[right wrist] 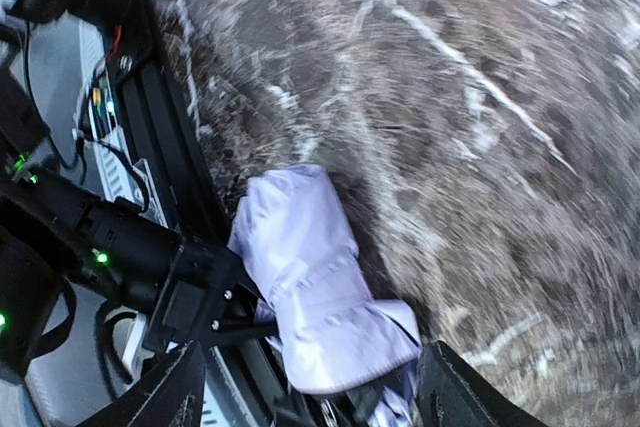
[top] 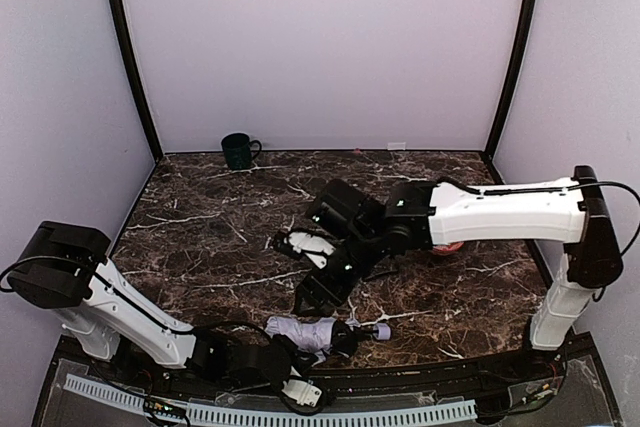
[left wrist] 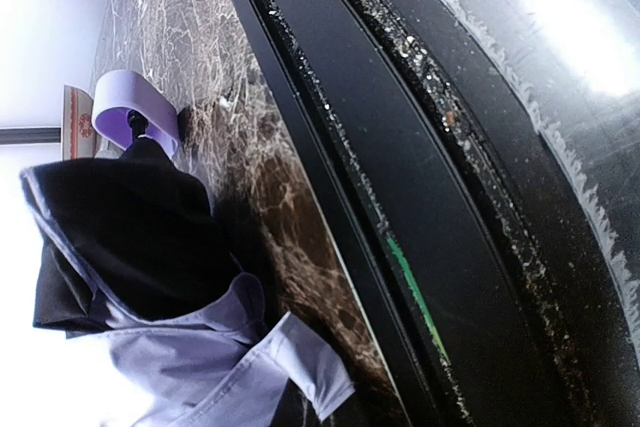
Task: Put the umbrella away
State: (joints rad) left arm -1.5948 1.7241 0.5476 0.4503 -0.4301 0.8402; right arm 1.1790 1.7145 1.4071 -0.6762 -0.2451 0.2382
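The umbrella point(top: 305, 329) lies folded near the table's front edge, pale lavender fabric with its small handle point(top: 381, 331) pointing right. The left wrist view shows its black lining point(left wrist: 130, 237), lavender fabric point(left wrist: 210, 367) and handle point(left wrist: 130, 107) close up. My left gripper point(top: 325, 345) reaches in low from the front edge, its thin black finger point(right wrist: 240, 330) pressed into the fabric, shut on a fold. Hanging just above the bundle point(right wrist: 320, 287), my right gripper point(right wrist: 320, 397) is open, its two dark fingertips either side of the umbrella without touching it. From above it point(top: 322, 292) sits just behind the umbrella.
A dark green mug point(top: 238, 150) stands at the back left. A red-patterned bowl point(top: 447, 247) peeks out behind the right forearm. The black front rail point(left wrist: 400, 197) and a white cable chain point(top: 300, 414) run right below the umbrella.
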